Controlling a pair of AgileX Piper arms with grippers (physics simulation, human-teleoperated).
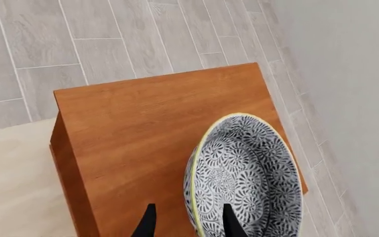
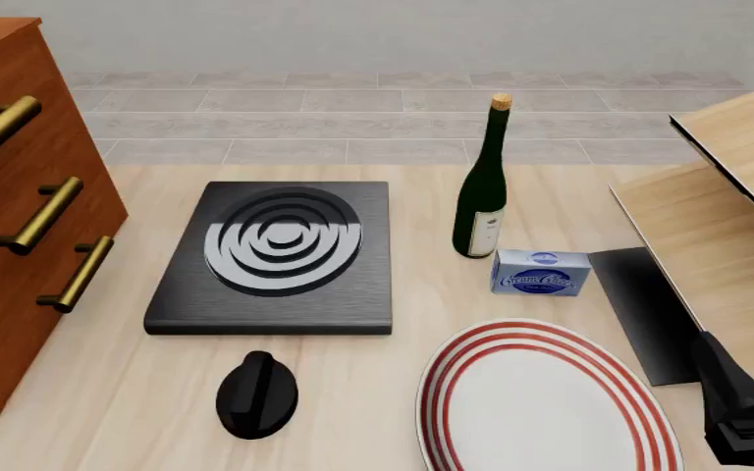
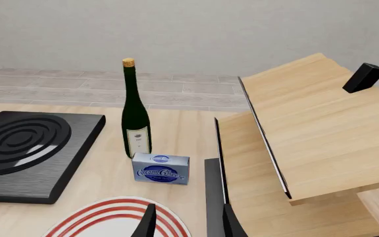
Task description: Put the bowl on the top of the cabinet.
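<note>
Bowl (image 1: 246, 180) rim between left hand (image 1: 188, 222) fingers, above cabinet (image 1: 156, 133).

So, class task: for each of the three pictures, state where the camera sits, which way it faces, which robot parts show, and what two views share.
Left wrist: behind the left gripper, facing down onto the cabinet top; a finger sits inside the tilted bowl.
Front: above the arms' side, facing forward and down over the table; only the right arm's dark end shows.
Right wrist: behind the right gripper, facing across the table.
Shared: front and right wrist both show the bottle, cream cheese box, hob and red-ringed plate.
</note>
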